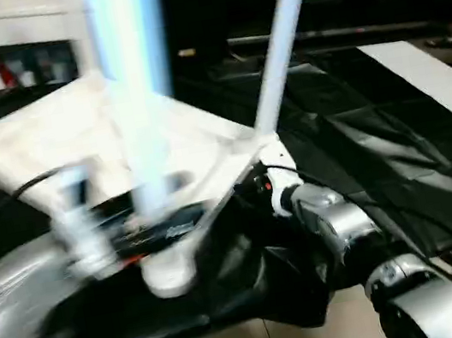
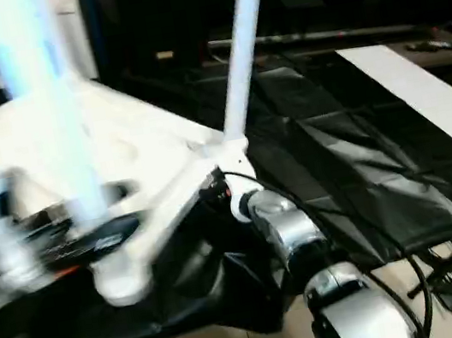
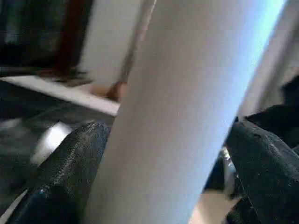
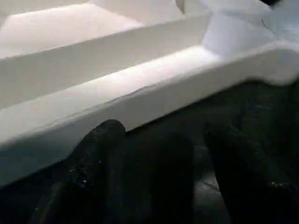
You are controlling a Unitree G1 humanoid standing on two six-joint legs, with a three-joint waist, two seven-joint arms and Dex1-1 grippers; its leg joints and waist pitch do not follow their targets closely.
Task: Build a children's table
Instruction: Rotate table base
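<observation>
Your left gripper, fingers apart, is straddling the near tube leg (smooth, stiff, likely light); you're best clamping low, near its socket.

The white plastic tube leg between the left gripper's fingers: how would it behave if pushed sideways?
The white plastic tube leg looks smooth, so it may slip through the black fingers flanking it. It looks straight and rigid, unlikely to bend. Being long and upright, it would probably lever the white ribbed plastic tabletop.
</observation>
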